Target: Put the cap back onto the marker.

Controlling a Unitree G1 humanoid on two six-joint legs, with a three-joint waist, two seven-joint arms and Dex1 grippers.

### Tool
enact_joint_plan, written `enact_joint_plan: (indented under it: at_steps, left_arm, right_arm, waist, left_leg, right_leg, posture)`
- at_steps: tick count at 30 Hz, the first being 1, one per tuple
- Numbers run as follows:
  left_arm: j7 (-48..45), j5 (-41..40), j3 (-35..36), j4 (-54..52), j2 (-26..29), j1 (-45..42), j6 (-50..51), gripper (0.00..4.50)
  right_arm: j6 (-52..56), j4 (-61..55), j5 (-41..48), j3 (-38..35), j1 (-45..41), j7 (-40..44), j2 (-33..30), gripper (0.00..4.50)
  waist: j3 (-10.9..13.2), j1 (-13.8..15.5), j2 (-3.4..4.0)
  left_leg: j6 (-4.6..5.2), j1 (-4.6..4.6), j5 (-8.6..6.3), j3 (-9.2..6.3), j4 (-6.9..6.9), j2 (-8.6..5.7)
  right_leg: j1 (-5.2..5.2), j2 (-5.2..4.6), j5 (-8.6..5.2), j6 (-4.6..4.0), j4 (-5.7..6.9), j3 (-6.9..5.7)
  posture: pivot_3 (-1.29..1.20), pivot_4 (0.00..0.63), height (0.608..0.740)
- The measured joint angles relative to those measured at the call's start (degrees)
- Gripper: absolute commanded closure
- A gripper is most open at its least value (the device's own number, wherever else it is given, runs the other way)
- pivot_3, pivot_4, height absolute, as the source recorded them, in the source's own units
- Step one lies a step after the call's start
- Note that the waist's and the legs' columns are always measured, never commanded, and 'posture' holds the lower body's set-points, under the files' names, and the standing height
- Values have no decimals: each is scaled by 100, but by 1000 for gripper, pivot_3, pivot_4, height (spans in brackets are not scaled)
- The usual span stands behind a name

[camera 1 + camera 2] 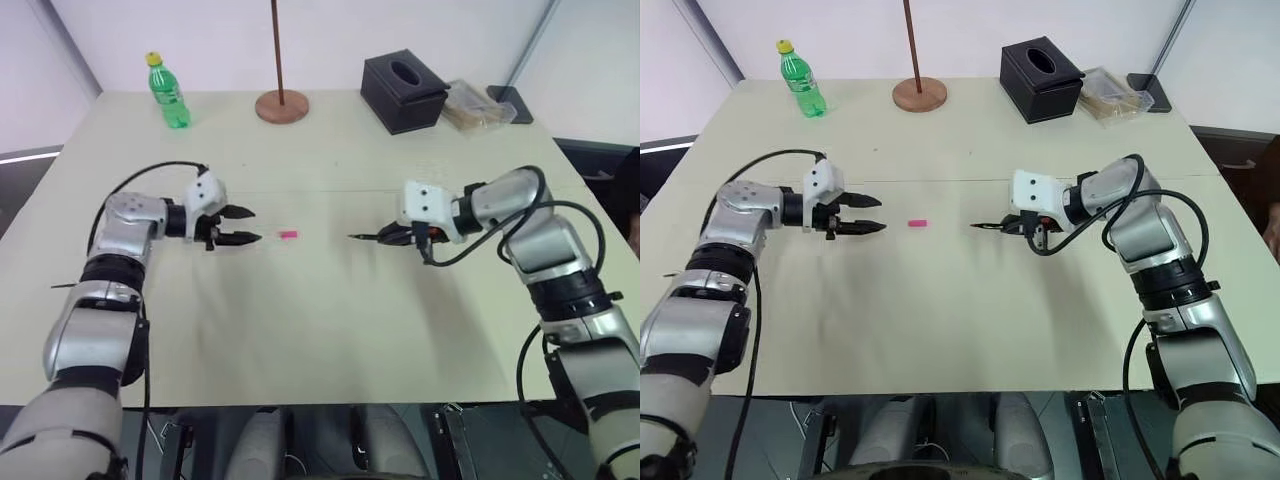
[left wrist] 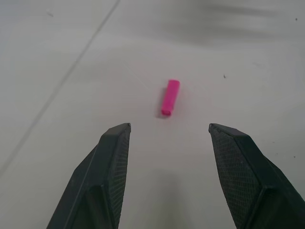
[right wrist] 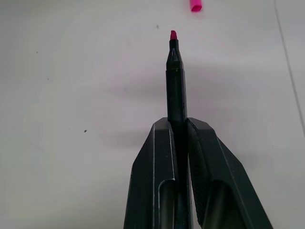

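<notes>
Left gripper [image 2: 169, 126] spread wide, empty; smooth pink cylindrical cap [image 2: 170, 97] lay just ahead. Right gripper [image 3: 177, 121] clenched slim black marker [image 3: 175, 81], pink tip forward.

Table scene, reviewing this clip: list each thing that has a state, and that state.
cap: off the marker, lying flat on the table, untouched
marker: uncapped, pink tip bare, clamped in the right tool
left tool: open, just short of the cap
right tool: shut on the marker
green bottle: upright, capped
tissue box: slot open
</notes>
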Motion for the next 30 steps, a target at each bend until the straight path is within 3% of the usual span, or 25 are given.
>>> enact_joint_plan:
  at_steps: [13,30]
  left_arm:
    - [779,495,3,903,-681,-243,-291,1755]
    - [1239,718,110,1015,-903,-306,-424,1755]
  right_arm:
    - [570,-943,450,-109,446,-215,-550,4463]
    - [1168,-1588,991,-302,739,-427,-1035,4463]
  waist:
    - [0,9,-2]
    - [-1,38,-5]
  left_leg:
    - [0,-17,0,-5,6,-1]
    - [-1,-46,1,-9,18,-8]
  right_leg:
    - [-12,0,1,1,2,-3]
    - [-40,-6,2,3,18,-5]
  posture:
    - [0,150,740]
    - [0,150,740]
